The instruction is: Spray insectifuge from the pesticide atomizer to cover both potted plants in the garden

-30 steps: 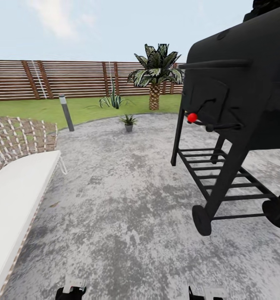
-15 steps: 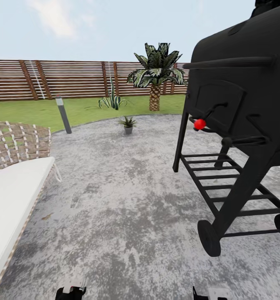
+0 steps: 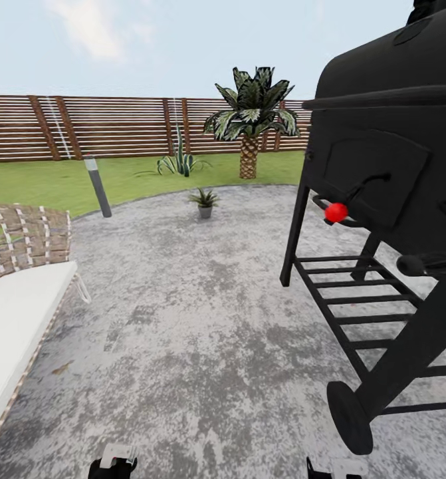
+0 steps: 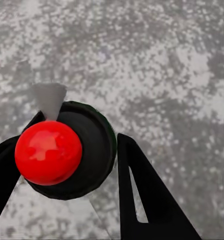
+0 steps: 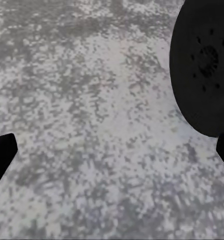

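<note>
Grey stone patio (image 3: 203, 319) spreads across the near and middle ground, mottled light and dark, with green lawn (image 3: 123, 176) beyond its curved far edge and a brown slatted fence (image 3: 116, 126) closing off the back. One potted plant (image 3: 205, 199) sits far ahead near the patio's far edge, a small rosette of pointed leaves in a tiny grey pot, standing upright and well apart from everything else. Behind it on the grass are a striped spiky agave (image 3: 178, 161) and, to its right, a palm (image 3: 249, 123) in front of the fence. A grey lamp post (image 3: 98, 186) stands at the left, where lawn meets stone. A big black grill (image 3: 389, 199) fills the right side, close by, with a red knob (image 3: 335, 212) on its front, a slatted lower shelf and a wheel near the bottom. At the near left is a wicker chair (image 3: 23, 239) with a white cushion (image 3: 13, 332). The left claw (image 4: 67, 160) is closed on the atomizer (image 4: 84, 150), seen end-on in the left wrist view as a round dark green bottle top capped by a red ball, with the black fingers (image 4: 142, 195) pressed to either side of it above the stone. The right claw (image 5: 112, 150) is spread wide with nothing between its fingers, over bare stone, with a black grill wheel (image 5: 204, 65) beside it.
</note>
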Robot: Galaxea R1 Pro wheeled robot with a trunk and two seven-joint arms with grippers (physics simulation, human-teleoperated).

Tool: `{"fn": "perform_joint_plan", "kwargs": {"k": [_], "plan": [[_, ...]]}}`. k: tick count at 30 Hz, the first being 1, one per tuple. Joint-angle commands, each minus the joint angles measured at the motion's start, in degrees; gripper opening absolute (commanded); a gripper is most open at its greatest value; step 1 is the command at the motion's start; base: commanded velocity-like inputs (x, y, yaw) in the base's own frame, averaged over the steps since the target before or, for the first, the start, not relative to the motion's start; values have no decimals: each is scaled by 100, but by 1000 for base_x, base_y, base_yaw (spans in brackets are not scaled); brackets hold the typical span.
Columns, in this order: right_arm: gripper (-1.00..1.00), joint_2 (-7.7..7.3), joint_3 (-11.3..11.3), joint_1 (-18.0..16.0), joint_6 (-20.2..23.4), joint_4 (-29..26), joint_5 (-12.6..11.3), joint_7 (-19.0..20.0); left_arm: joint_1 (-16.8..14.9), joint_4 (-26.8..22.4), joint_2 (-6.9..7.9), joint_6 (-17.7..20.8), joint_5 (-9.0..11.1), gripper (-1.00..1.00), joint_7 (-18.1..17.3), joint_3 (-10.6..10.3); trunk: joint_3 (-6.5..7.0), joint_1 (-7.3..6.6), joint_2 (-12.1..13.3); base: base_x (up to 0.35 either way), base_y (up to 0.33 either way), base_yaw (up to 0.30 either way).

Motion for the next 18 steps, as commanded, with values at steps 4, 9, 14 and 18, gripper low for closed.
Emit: {"fn": "perform_joint_plan", "kwargs": {"k": [4, 9, 14, 18], "plan": [[100, 4, -3, -2, -15, 3, 16, -21, -5, 7, 3, -17, 61, -100, -20, -43, -5, 2, -2, 334, 0, 242], [100, 2, -3, -1, -14, 3, 19, -21, -5, 4, 3, -17, 62, -100, -20, -43, -5, 2, -2, 336, 0, 277], [100, 0, -3, -2, -11, 3, 17, -21, -5, 6, 3, -17, 62, -100, -20, -43, -5, 2, -2, 338, 0, 232], [100, -1, -3, -2, -12, 3, 17, -21, -5, 7, 3, -17, 62, -100, -20, -43, -5, 2, -2, 338, 0, 24]]}}
